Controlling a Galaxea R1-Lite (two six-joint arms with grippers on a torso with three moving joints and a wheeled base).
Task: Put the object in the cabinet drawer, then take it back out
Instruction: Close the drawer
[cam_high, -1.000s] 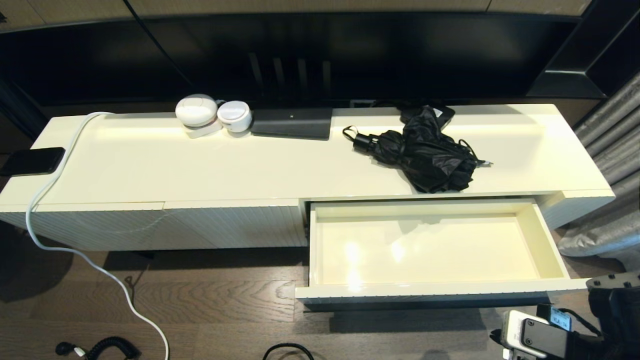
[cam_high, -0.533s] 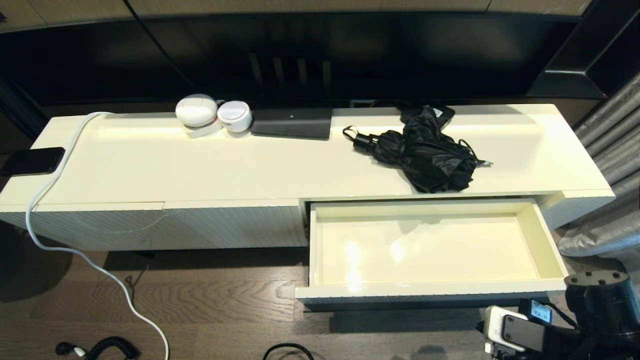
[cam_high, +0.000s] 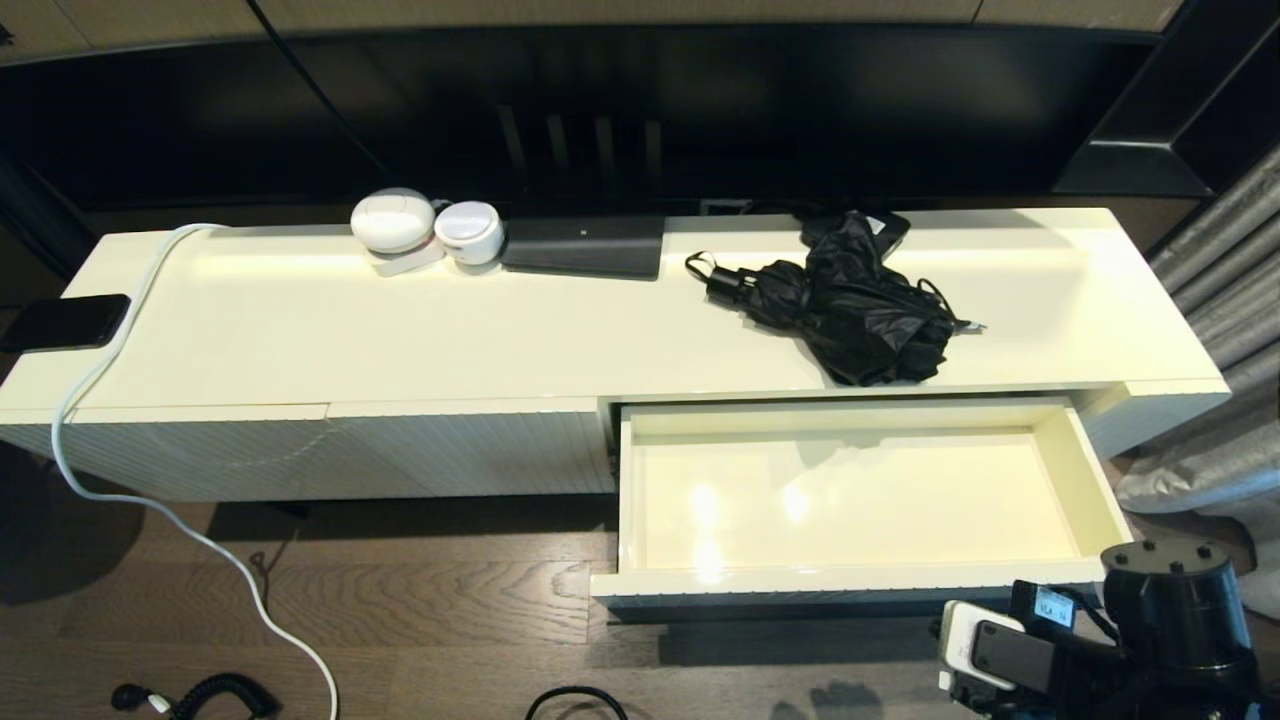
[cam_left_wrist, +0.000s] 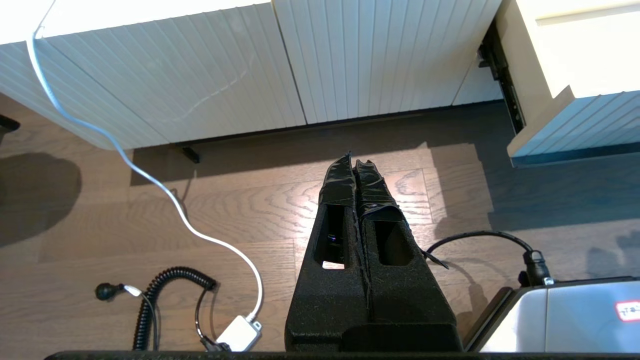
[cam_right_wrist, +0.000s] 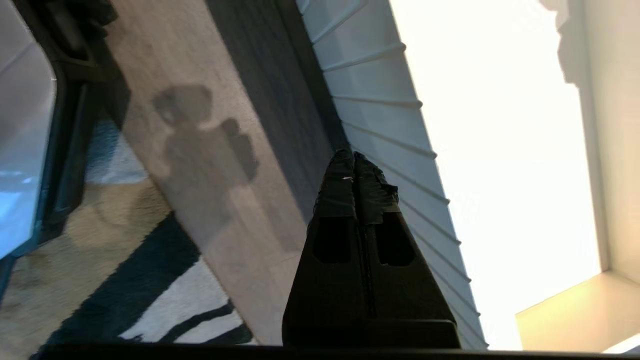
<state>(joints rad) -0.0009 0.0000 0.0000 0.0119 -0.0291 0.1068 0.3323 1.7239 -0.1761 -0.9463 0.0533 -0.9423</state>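
The cabinet drawer (cam_high: 862, 580) stands pulled out at the right of the white cabinet, its cream inside bare. A folded black umbrella (cam_high: 850, 300) lies on the cabinet top just behind it. My right arm (cam_high: 1165, 620) is low in front of the drawer's right end. In the right wrist view my right gripper (cam_right_wrist: 354, 159) is shut with nothing in it, tips beside the drawer's ribbed front (cam_right_wrist: 395, 130). My left gripper (cam_left_wrist: 354, 164) is shut and empty over the wood floor, left of the drawer's corner (cam_left_wrist: 575, 125). The handle is hidden.
On the cabinet top sit two white round devices (cam_high: 425, 228), a black box (cam_high: 585, 245) and a dark phone (cam_high: 65, 322) at the left edge. A white cable (cam_high: 150, 510) runs to the floor near a coiled black cord (cam_high: 215, 692). Grey curtain (cam_high: 1215, 300) hangs at right.
My right arm has moved left and further into the head view along the drawer's front. The drawer, the umbrella and the left arm are unchanged.
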